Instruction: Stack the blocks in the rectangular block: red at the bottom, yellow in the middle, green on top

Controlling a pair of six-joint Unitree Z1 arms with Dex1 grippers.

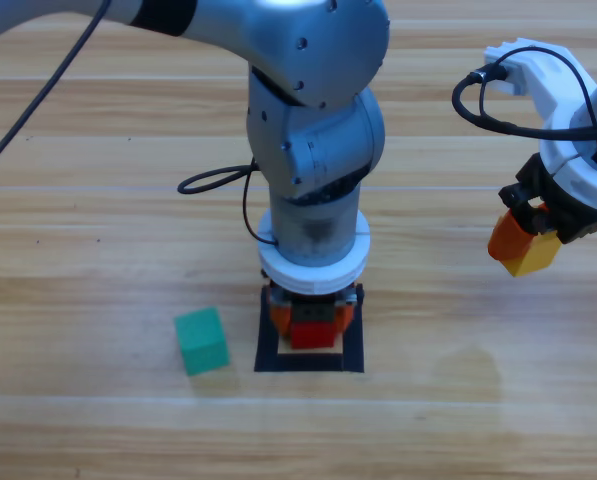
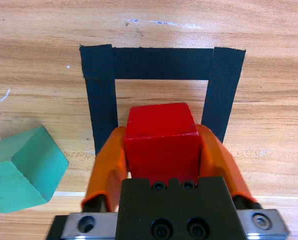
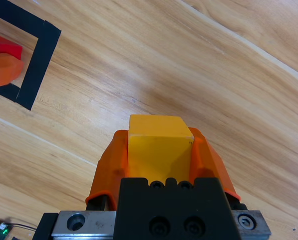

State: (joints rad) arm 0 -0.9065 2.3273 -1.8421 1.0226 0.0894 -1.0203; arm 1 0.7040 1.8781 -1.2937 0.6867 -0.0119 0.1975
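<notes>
Reaching straight down from the top of the high view, the left arm has its left gripper [image 1: 312, 330] inside the black tape square [image 1: 268, 352], both orange jaws clenched on the red cube [image 2: 161, 145]. In the left wrist view the red cube sits pinched between the jaws over the bare wood centre of the square, with the far tape strip and both side strips showing around it; whether its underside touches the wood cannot be told. The green cube [image 1: 201, 341] rests on the wooden table [image 1: 458, 400] just left of the tape square, outside it, turned slightly askew to the tape edges; the left wrist view shows it [image 2: 24, 170] beside the left jaw, apart from it. The right gripper [image 1: 523, 245] hangs at the right side of the high view, well apart from the square, jaws grasping the yellow cube [image 3: 158, 147]. In the right wrist view the yellow cube is clamped between the jaws above bare wood, with a corner of the tape square and a bit of the red cube at the upper left.
</notes>
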